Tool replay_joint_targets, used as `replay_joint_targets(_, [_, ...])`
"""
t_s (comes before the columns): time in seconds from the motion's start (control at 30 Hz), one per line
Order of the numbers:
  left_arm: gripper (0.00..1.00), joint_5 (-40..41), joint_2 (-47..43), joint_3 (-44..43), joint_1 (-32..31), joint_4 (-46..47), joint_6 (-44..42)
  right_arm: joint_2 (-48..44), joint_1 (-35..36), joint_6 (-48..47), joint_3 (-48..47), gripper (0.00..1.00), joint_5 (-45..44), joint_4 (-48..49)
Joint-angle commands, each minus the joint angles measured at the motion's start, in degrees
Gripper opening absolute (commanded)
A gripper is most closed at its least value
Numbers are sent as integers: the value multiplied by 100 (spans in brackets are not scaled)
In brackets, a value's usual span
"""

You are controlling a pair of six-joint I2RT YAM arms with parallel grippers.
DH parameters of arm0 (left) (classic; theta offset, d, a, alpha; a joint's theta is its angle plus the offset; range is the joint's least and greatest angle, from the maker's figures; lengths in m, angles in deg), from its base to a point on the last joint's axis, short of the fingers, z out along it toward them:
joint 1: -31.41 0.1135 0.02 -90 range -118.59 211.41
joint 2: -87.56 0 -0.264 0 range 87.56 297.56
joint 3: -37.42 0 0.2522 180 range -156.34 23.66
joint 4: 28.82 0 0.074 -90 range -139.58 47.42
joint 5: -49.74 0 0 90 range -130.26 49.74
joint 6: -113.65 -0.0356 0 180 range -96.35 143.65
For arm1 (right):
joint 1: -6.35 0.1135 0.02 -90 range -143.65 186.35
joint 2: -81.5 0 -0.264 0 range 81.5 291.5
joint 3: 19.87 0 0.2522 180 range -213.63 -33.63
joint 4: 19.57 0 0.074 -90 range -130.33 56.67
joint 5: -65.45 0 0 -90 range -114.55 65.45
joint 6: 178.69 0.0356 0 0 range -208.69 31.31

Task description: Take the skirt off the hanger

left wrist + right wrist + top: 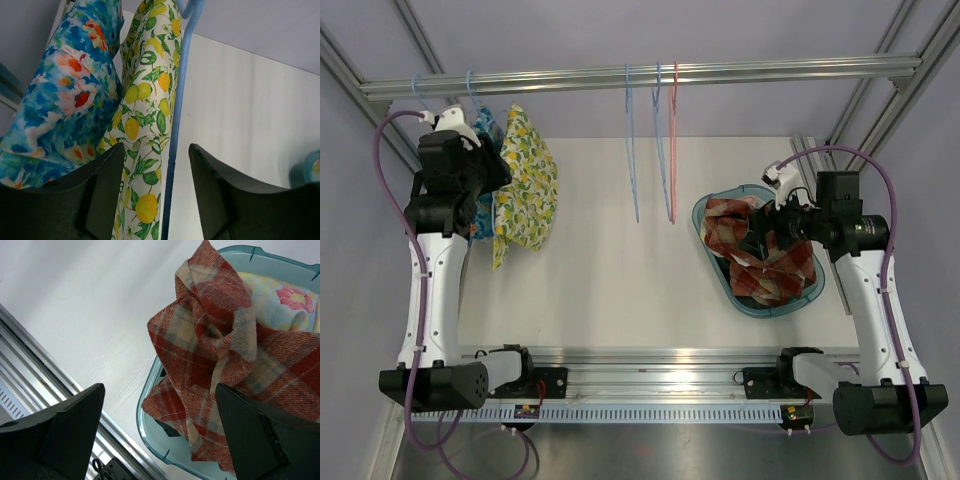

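Note:
A lemon-print skirt (pixel 525 185) hangs on a blue hanger at the left end of the rail, next to a blue floral garment (pixel 480 215). My left gripper (pixel 492 170) is open, close against the hanging clothes. In the left wrist view my left gripper (pixel 156 165) has the lemon skirt (pixel 145 100) and the blue hanger wire (pixel 177 100) between its open fingers, not clamped. The floral garment (pixel 70 85) hangs to the left. My right gripper (pixel 765 235) is open and empty above a red plaid cloth (pixel 780 270); in the right wrist view it (pixel 160 410) hovers over that cloth (pixel 210 340).
A teal basket (pixel 705 215) at the right holds the plaid cloth and a pale flowered cloth (pixel 285 300); its rim (pixel 145 425) shows in the right wrist view. Empty blue (pixel 632 150) and pink (pixel 673 150) hangers hang mid-rail (pixel 770 70). A metal frame borders the table.

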Motion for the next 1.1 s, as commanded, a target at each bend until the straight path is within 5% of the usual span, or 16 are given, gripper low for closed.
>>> replay_joint_targets(0.0, [46, -306, -53, 124, 51, 886, -335, -141, -24, 84, -228, 99, 305, -55])
replay_joint_targets(0.07, [34, -394, -44, 247, 43, 1087, -476, -150, -33, 111, -246, 100, 384, -55])
replay_joint_targets(0.1, [12, -412, -53, 274, 51, 1141, -528, -168, -24, 111, -255, 100, 463, -55])
replay_joint_targets(0.17, [1, -482, -70, 292, 43, 1263, -608, -185, -24, 146, -298, 99, 534, -55])
replay_joint_targets(0.7, [0, -1062, -589, -332, 43, 1853, -169, -343, -33, 164, -650, 99, 1307, -2])
replay_joint_targets(1.07, [0, -2231, -1388, 694, 43, 1756, 279, -528, -24, -1460, -791, 100, 2650, -871])
